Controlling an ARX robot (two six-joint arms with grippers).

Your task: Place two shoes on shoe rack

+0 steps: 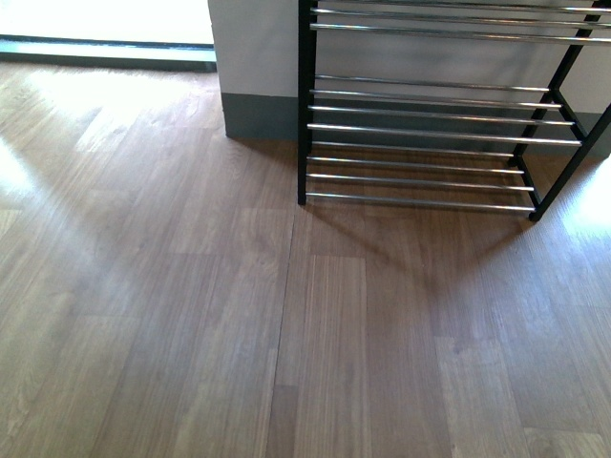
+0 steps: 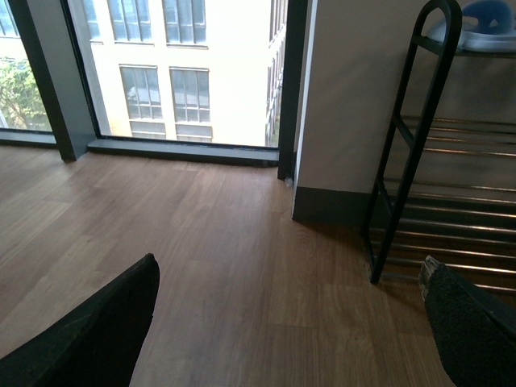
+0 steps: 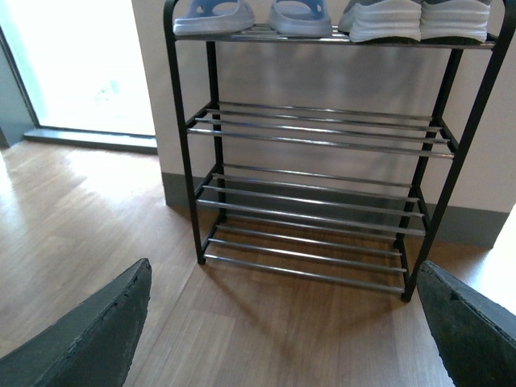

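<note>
A: Where are the shoes now?

B: All on the top shelf of the shoe rack [image 3: 322,133]. In the right wrist view the two pale blue slides [image 3: 246,16] stand side by side toward one end, and the two grey sneakers [image 3: 419,20] beside them toward the other end. Only the white soles and a little of the uppers show, because the picture cuts them off.

A: And the grippers?

B: Both are empty. The right gripper [image 3: 286,334] has its fingers wide apart, one at each lower corner of its picture, with only bare wooden floor [image 1: 191,334] between. The left gripper [image 2: 294,326] is the same: spread open, holding nothing. Both are well apart from the rack.

A: So the task is finished?

B: I judge yes, the placing looks done (the lower shelves carry nothing, and no shoe lies on the floor in any view).

A: What can go wrong from here?

B: Mostly a careless arm movement. The shelves are only thin chrome bars, so a shoe does not sit on a full surface. If an arm swings up near the top shelf, or bumps the black frame, a slide could slip off the front edge. The slides are light, I think, so they would move first. I cannot tell how far the soles hang over the front bar, so the safe way is to pull the arms away low and slowly.
</note>
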